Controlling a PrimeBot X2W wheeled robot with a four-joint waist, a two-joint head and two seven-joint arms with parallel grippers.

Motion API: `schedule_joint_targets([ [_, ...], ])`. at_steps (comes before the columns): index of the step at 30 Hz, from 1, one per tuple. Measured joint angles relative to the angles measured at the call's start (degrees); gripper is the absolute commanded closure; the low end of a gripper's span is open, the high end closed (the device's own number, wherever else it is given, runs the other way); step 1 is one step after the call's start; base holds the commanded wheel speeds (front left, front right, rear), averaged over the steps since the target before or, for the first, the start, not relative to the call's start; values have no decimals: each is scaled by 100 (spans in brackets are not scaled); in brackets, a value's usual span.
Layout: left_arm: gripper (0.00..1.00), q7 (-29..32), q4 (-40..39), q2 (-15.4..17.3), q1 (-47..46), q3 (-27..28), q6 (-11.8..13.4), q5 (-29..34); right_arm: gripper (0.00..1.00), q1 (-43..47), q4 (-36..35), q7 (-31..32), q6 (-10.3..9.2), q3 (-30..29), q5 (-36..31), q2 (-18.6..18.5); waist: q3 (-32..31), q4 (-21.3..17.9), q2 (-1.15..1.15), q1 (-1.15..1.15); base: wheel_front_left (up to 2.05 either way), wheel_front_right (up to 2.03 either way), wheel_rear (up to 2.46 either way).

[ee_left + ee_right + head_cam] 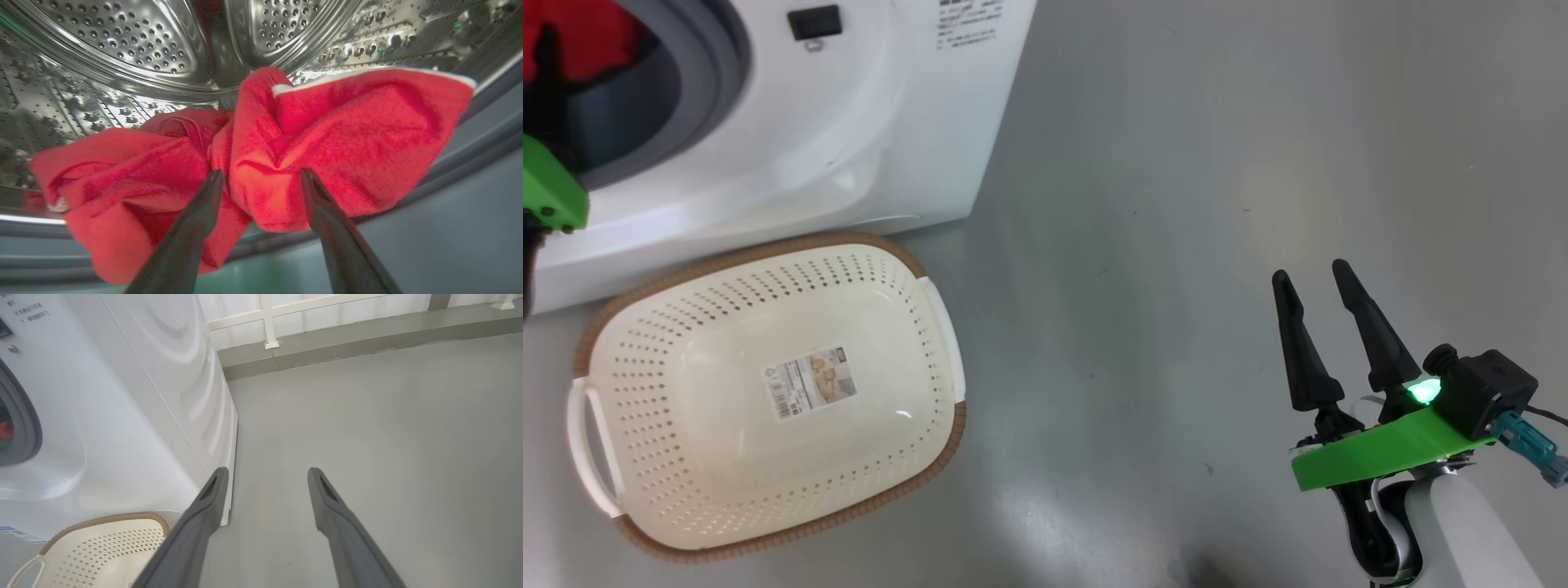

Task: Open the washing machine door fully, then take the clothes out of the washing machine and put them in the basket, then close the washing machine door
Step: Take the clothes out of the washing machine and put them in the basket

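The white washing machine (849, 122) stands with its mouth uncovered; the washing machine door is out of view. Red clothes (359, 134) with a white edge lie heaped at the front of the steel drum (122, 41). My left gripper (262, 173) is inside the drum, open, and a fold of the red cloth bulges between its fingertips. Its green wrist mount (547, 188) sits at the grey rubber ring (715, 73). The cream basket (629, 490) stands on the floor in front of the machine, holding nothing. My right gripper (1311, 278) hovers open over the floor to the right, holding nothing.
Grey floor (1217, 163) stretches to the right of the machine and basket. In the right wrist view the machine's side panel (171, 375) runs back to a low kerb and a white railing (269, 322).
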Motion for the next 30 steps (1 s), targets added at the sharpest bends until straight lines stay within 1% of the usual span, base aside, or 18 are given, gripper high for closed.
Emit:
schedule_joint_targets([
  [2, 0, 102, -25, 30, -23, -201, 0, -116, 0, -2, -7, 0, 0, 14, 0, 1, 47, -39, 0, 0, 0, 0, 0],
  [6, 0, 108, -53, 123, -36, -460, 0, -320, 0, -11, -32, 0, 0, 21, 1, 3, 97, -93, 0, 0, 0, 0, 0],
  [7, 15, 105, -52, 151, -36, -516, 0, -388, 0, -12, -36, 0, 0, 22, 1, 3, 96, -97, 0, 0, 0, 0, 0],
  [8, 57, 92, -54, 172, -36, -571, 0, -434, 0, -12, -42, 0, 0, 22, 1, 3, 91, -96, 0, 0, 0, 0, 0],
  [10, 100, 59, -80, 201, -37, -684, 0, -505, 0, -12, -55, 0, 0, 21, 1, 4, 82, -88, 0, 0, 0, 0, 0],
  [16, 100, -80, -229, 199, -36, -779, 0, -884, 0, -31, -53, 0, 0, 2, -2, 5, -21, -29, 0, 0, 0, 0, 0],
  [18, 100, -85, -378, 199, -29, -679, 0, -881, 0, -73, -49, 0, 0, -19, -19, 5, -80, -3, 0, 0, 0, 0, 0],
  [20, 100, -86, -621, 211, 1, -446, 0, -783, 0, -92, -44, 0, 0, -29, -29, 5, -145, 33, 0, 0, 0, 0, 0],
  [23, 100, -87, -1057, 211, 284, 109, 25, -352, 0, -91, -8, 0, 0, -40, -71, 5, -264, 89, 0, 0, 0, 0, 0],
  [25, 100, -86, -1407, 163, 615, 584, 108, -23, 0, -89, 22, 0, 0, -41, -76, 5, -363, 127, 0, 0, 0, 0, 0],
  [27, 100, -86, -1794, 33, 990, 1067, 129, 321, 0, -82, 57, 0, 0, -47, -82, 5, -471, 167, 0, 0, 0, 0, 0],
  [30, 100, -86, -2371, -289, 1573, 1737, 133, 872, 0, -57, 108, 0, 0, -57, -119, 5, -648, 233, 0, 0, 0, 0, 0],
])
